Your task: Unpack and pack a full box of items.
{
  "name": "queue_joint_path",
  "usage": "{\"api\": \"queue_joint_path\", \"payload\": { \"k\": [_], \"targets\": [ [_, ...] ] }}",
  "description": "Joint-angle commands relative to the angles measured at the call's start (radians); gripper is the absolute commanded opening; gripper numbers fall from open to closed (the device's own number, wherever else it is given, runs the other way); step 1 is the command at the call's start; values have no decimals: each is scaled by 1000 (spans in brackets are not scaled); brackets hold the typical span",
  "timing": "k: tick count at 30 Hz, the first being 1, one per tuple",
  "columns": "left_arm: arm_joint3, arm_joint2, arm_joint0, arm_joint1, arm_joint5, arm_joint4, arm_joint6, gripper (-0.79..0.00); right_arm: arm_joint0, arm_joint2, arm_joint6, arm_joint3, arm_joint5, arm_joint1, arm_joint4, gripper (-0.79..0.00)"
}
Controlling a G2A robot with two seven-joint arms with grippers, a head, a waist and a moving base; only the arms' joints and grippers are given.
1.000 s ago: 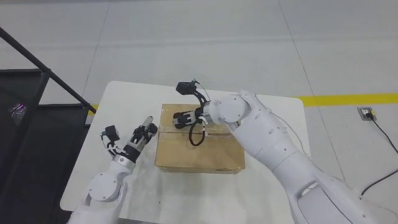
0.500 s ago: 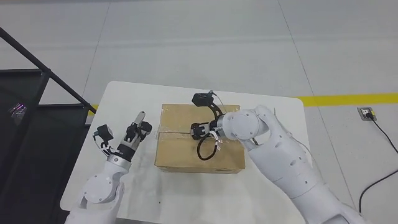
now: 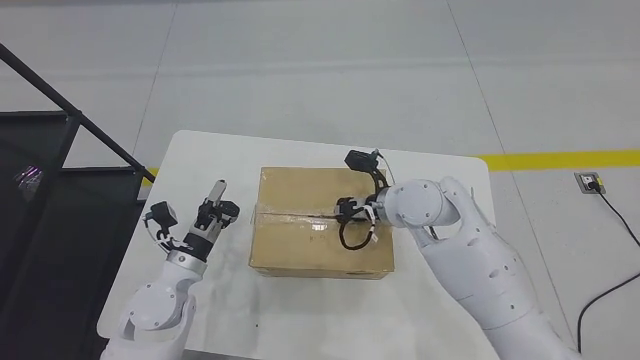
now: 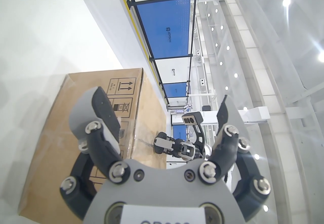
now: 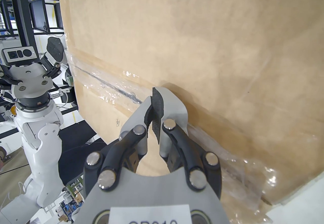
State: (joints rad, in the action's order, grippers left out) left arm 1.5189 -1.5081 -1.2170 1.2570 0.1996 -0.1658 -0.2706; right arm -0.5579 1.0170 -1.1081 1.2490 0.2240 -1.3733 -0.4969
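Box [image 3: 320,225] mid-table [image 3: 200,155], flaps taped shut. R tool [image 5: 154,98] pressed together, tip on tape seam [image 5: 106,83], twd table's right edge. L tool [image 3: 215,205] spread, just beside box's left side, apart. Judgement: run tip shallow & straight along seam; L shd brace box vs sliding.

Overhead, round ceiling lamps [image 4: 286,2] flared into starbursts; clear tape [image 5: 111,85] on the brown cardboard box [image 5: 202,32] glinted, and straight lines bowed near both wrist views' edges.
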Motion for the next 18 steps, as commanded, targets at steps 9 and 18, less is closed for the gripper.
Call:
{"api": "queue_joint_path", "payload": {
  "k": [9, 18],
  "targets": [
    [34, -19, -21, -3, 0, -9, -2, 0, -82, 103, -35, 109, 14, 37, -19, -785],
    [55, -28, -31, -5, 9, -11, -11, 0, -185, 191, -26, 217, 49, 68, -48, -785]
  ]
}}
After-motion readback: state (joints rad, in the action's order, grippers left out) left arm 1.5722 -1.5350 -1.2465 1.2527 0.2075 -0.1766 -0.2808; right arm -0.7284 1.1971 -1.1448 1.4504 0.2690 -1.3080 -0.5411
